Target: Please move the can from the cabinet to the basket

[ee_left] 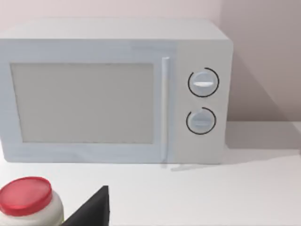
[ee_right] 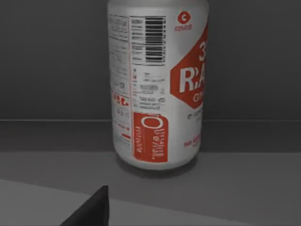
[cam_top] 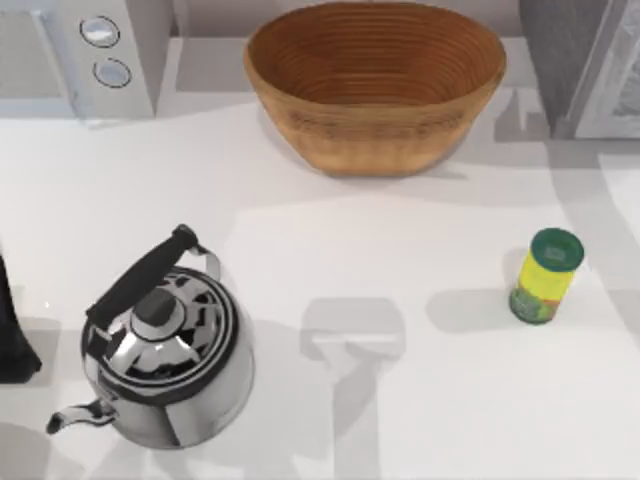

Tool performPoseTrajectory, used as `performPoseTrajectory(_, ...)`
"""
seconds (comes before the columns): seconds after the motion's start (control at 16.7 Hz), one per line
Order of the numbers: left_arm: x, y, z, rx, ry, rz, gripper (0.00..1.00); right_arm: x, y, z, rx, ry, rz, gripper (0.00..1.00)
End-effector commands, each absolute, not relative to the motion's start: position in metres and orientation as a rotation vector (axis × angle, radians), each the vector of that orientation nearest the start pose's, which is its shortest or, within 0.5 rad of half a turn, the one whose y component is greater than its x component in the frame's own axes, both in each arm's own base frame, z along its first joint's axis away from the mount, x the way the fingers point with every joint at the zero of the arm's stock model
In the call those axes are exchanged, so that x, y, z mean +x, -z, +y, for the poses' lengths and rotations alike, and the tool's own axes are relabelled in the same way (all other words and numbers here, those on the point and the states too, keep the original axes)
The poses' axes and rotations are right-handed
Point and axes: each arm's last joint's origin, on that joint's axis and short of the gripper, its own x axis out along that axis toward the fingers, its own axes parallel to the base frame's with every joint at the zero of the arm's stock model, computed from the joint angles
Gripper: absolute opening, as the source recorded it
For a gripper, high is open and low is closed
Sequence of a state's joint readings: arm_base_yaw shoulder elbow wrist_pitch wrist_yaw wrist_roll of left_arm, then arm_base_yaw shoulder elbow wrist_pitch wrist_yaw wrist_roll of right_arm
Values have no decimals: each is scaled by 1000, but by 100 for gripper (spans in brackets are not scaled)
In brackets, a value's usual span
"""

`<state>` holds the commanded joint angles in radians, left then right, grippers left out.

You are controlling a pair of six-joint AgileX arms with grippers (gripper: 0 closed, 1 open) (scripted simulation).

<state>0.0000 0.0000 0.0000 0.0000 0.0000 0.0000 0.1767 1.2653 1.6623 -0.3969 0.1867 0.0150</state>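
The can (ee_right: 157, 84), silver-white with red marks and a barcode, stands upright on the grey shelf inside the cabinet (ee_right: 249, 179). It is close in front of my right gripper, and a dark corner of that gripper (ee_right: 91, 212) shows just short of the can without touching it. In the top view the cabinet (cam_top: 560, 60) is at the back right with its white framed door (cam_top: 615, 85) swung open. The brown wicker basket (cam_top: 290, 75) sits at the back middle, with nothing in it. My left arm (cam_top: 12, 330) is parked at the table's left edge.
A white microwave (cam_top: 140, 60) with two knobs stands at the back left. A steel kettle (cam_top: 165, 360) with a black handle sits at the front left. A yellow-green jar (cam_top: 545, 275) with a green lid stands at the right. A red-lidded white jar (ee_left: 26, 200) is near my left gripper.
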Motion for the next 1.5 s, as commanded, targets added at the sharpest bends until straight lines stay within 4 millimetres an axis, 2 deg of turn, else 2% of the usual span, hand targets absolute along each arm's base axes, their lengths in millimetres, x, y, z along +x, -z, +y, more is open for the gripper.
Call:
performPoseTrajectory(0.18,106,-160,-1,0,0,0,100,256,-510,47,0,0,0,100)
performPoseTrajectory(0.54,106,-160,-1,0,0,0,100,256,-510,46,0,4,-3,100)
performPoseTrajectory(0.66,106,-160,-1,0,0,0,100,266,-511,49,1,8,-4,100)
performPoseTrajectory(1.08,106,-160,-1,0,0,0,100,324,-507,71,1,16,-9,100)
performPoseTrajectory(1.5,106,-160,-1,0,0,0,100,334,-507,71,1,18,-8,100)
